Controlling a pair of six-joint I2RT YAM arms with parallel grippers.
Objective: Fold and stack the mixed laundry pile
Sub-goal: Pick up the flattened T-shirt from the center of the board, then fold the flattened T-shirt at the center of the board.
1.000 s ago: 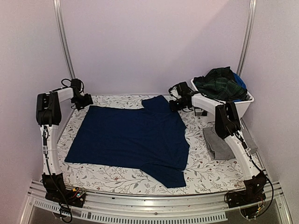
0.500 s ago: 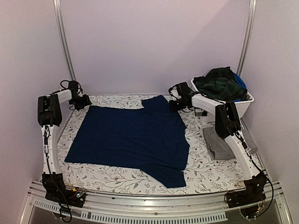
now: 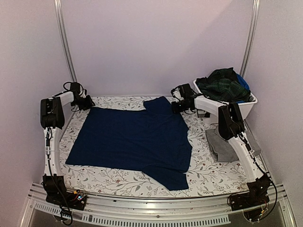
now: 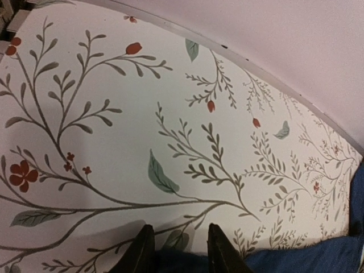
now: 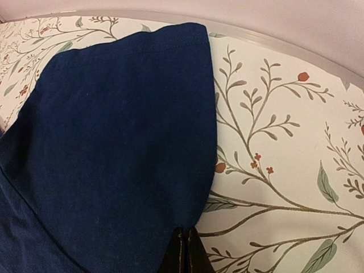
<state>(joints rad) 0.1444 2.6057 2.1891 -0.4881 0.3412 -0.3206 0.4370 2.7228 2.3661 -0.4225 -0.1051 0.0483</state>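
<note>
Soft, matte cloth is spread nearly flat across the middle of the floral table cloth (image 3: 118,178): the navy blue garment (image 3: 132,139), a broad four-sided shape with one short sleeve pointed toward the far wall and another toward the near edge. Only shallow wrinkles are seen on its surface.

The left gripper (image 4: 179,238) is placed at the garment's far left corner. Its two dark, tapered fingers (image 4: 142,250) are held moderately apart, and a fold of blue fabric is seen between them at the bottom of the wrist view. Whether that fold is touched by the fingers cannot be told.

The right gripper (image 5: 185,244) is set at the edge of the far sleeve, where a stitched hem is visible along the rounded cuff. Its fingers are pressed together with only a thin slit between them, and the sleeve's edge appears to be pinched there.

A grey garment (image 3: 221,144) is laid as a thick folded block on the table's right side, apart from the blue one. A dark green plaid garment (image 3: 223,85) is heaped loosely in the white plastic bin (image 3: 246,105) at the far right corner.
</note>
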